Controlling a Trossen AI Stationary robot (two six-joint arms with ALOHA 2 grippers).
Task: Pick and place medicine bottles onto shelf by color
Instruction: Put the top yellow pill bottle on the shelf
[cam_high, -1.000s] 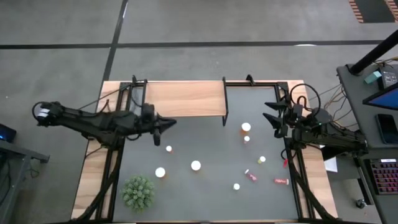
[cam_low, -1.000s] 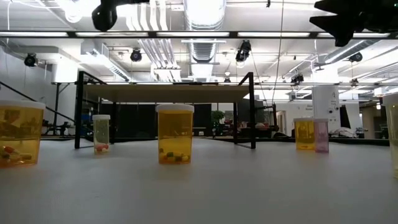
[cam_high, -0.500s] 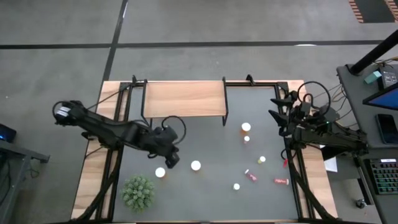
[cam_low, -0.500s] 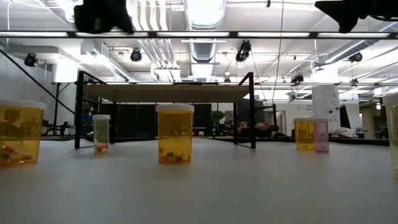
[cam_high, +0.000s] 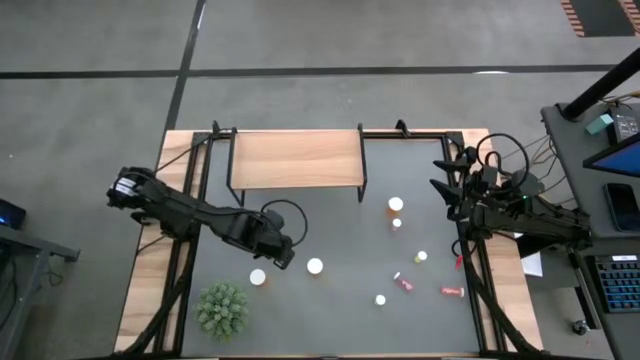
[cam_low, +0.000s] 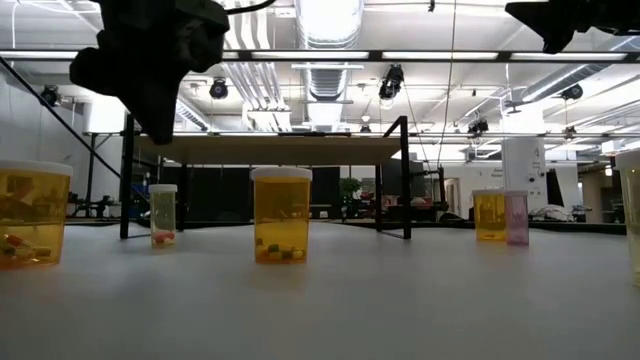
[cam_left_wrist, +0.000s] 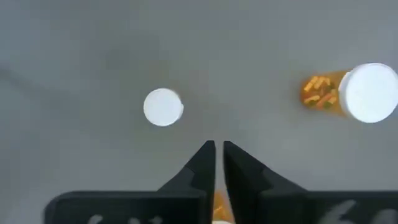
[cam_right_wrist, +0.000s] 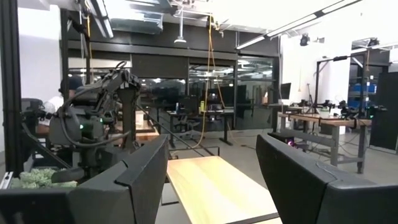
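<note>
left gripper (cam_left_wrist: 215, 148) | fingers nearly pressed together, holding nothing | white-capped bottle (cam_left_wrist: 163, 107) just beside

a green spiky plant (cam_high: 222, 308) sits at the grey table's (cam_high: 330, 310) near-left corner, probably artificial.

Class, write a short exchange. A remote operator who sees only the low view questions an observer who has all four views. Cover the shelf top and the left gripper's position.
Operator: Is any bottle standing on the shelf?
Observer: No. From above, the shelf top is bare.
Operator: Where over the table is that dark gripper?
Observer: It is the left gripper, hanging close to a first bottle and a second bottle, both white-capped.
</note>
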